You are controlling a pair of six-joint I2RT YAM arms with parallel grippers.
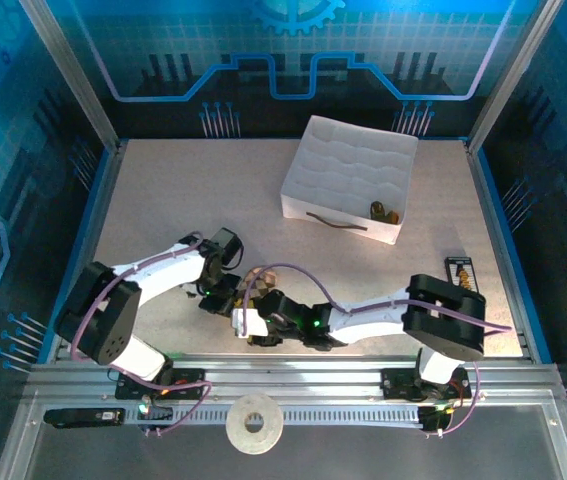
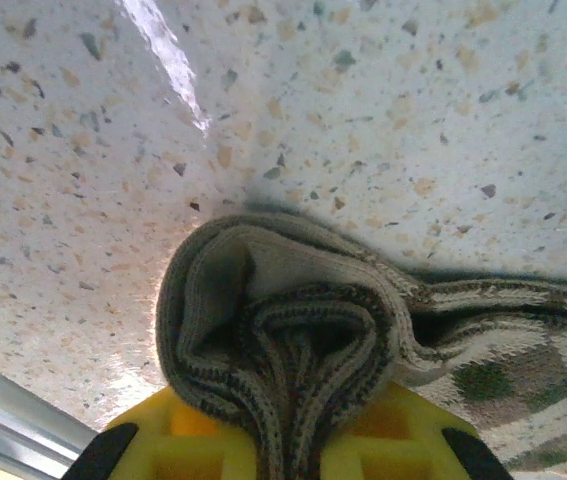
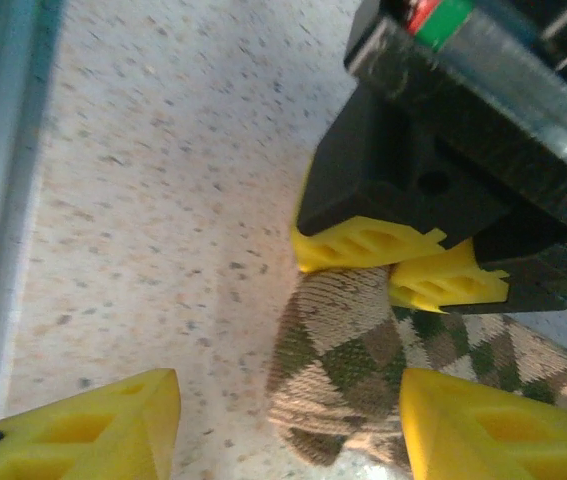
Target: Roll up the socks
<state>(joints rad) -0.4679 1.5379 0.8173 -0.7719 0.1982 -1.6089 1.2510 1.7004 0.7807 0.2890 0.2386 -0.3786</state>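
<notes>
"Anything here you can actually read?"

"No lettering. At twelve o'clock the back wall (image 1: 383, 45) carries a gear emblem (image 1: 298, 12), a sign without words."

"And the dark tag (image 1: 460, 272) at three o'clock on the table (image 1: 183, 200)?"

"Orange marks, too small to read. Likewise the red-and-green mark (image 3: 441, 14) on the left gripper (image 3: 403, 265)."

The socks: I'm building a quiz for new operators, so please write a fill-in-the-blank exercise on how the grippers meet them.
The left gripper has its fingers ____ on the bunched socks. The right gripper has its fingers ____, with the checked sock's end between them. All the fingers are coloured ____.
Missing words: shut; open; yellow.
</notes>
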